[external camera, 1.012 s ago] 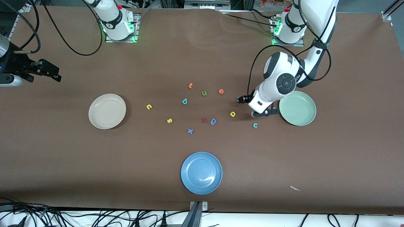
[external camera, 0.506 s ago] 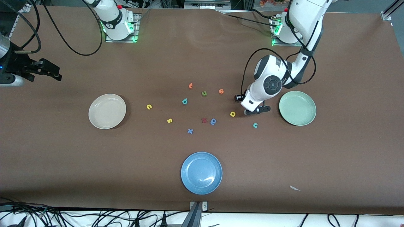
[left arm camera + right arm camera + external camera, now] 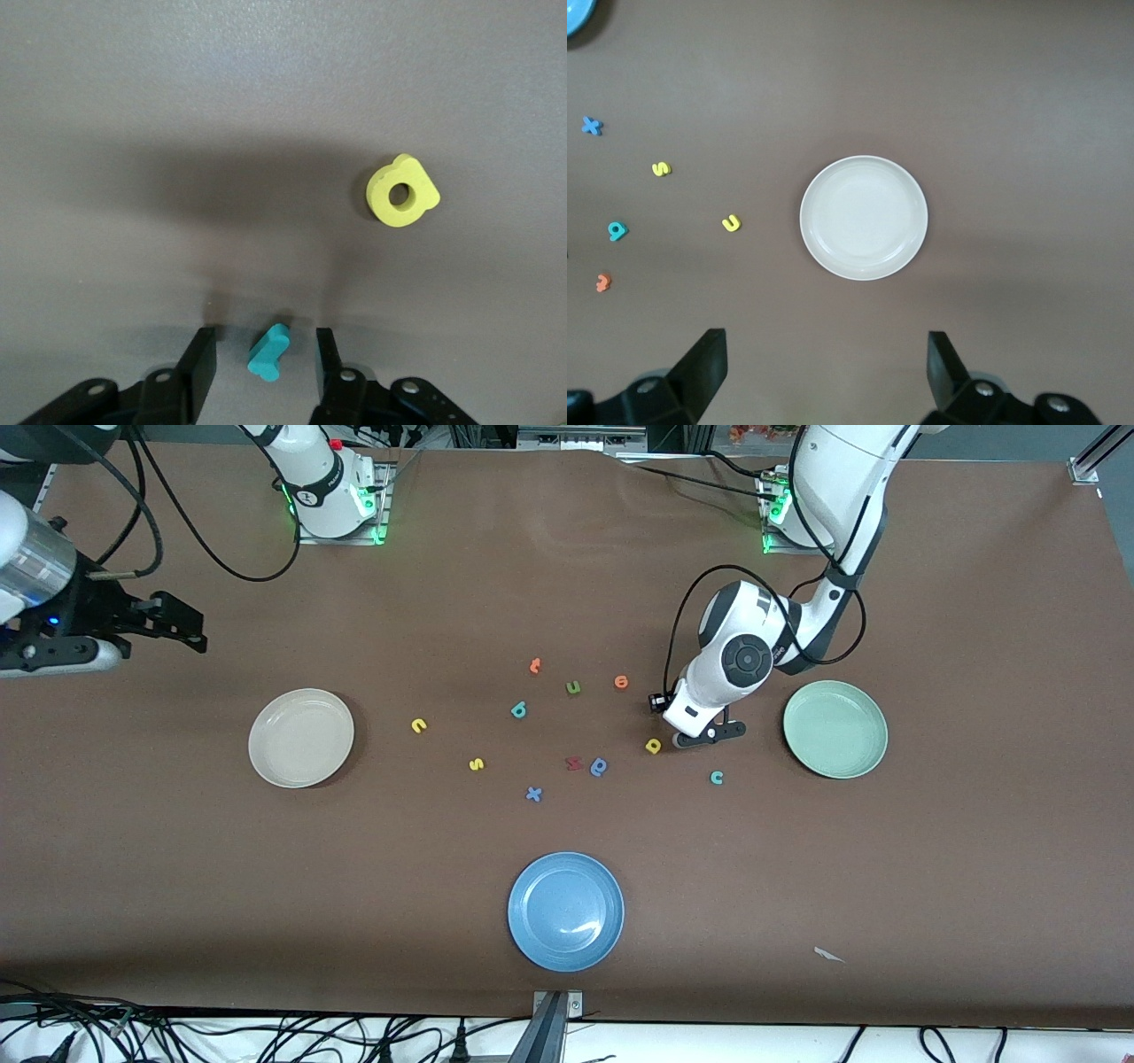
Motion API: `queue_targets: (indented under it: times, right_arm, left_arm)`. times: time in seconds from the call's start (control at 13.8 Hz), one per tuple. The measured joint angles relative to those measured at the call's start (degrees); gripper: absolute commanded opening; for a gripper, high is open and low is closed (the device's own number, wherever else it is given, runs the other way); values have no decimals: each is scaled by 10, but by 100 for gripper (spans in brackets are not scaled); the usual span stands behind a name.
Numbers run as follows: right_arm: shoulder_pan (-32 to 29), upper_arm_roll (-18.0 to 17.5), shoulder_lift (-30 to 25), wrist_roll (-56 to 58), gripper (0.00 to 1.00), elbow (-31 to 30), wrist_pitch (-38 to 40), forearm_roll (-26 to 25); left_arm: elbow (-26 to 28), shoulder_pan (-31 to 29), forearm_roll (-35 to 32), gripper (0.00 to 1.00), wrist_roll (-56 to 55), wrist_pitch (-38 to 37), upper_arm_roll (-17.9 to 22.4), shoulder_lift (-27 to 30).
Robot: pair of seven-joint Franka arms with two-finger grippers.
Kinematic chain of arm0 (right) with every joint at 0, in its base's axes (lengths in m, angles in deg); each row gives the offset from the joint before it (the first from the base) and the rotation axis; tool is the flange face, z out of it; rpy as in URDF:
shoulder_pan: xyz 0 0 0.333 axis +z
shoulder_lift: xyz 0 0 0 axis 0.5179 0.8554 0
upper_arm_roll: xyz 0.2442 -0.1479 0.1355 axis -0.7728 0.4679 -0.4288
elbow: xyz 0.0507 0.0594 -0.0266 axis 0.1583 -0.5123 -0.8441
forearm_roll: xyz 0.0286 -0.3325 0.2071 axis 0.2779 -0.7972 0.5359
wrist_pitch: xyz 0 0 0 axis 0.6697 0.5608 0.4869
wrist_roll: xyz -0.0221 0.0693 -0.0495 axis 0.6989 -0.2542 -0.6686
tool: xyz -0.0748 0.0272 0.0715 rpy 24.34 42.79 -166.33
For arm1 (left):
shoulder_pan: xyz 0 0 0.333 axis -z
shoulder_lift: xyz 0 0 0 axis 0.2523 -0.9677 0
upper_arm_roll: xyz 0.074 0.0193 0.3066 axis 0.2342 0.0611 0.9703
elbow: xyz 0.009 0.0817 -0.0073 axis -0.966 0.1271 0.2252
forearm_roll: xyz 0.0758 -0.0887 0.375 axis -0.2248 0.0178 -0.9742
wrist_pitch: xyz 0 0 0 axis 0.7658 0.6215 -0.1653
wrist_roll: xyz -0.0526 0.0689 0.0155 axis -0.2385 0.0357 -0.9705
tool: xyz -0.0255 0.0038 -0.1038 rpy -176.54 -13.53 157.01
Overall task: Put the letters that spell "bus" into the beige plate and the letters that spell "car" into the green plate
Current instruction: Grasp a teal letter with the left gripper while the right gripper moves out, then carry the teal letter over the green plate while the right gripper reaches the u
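Observation:
My left gripper (image 3: 263,341) is low over the table beside the yellow a (image 3: 402,191), open. The teal r (image 3: 268,351) lies between its fingers with a gap on each side. In the front view the left gripper (image 3: 702,736) hides the r; the yellow a (image 3: 653,746) and teal c (image 3: 717,778) lie close by, near the green plate (image 3: 834,729). My right gripper (image 3: 190,631) hangs wide open and empty over the table's right arm end; its wrist view shows the beige plate (image 3: 864,218). Yellow u (image 3: 419,725), yellow s (image 3: 477,763) and teal b (image 3: 519,709) lie mid-table beside the beige plate (image 3: 301,737).
A blue plate (image 3: 565,911) sits nearest the front camera. Other loose letters lie mid-table: two orange ones (image 3: 535,665), an olive u (image 3: 573,687), a red letter (image 3: 573,763), a darker blue round letter (image 3: 599,766) and a blue x (image 3: 533,794). A white scrap (image 3: 828,954) lies near the front edge.
My left arm has moved away from the green plate toward the yellow a, and its jaws have narrowed around the teal r. The right gripper has shifted slightly toward the table's middle.

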Motion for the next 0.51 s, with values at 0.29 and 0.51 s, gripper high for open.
queue_targets:
  times: [0.29, 0.51]
  right_arm:
    - [71, -6, 61, -88, 100, -1, -37, 2]
    - [90, -43, 93, -143, 100, -23, -102, 2]
  left_arm:
    - [-1, 0, 0, 28, -2, 0, 0, -3]
    - [-1, 0, 0, 7, -2, 0, 0, -2]
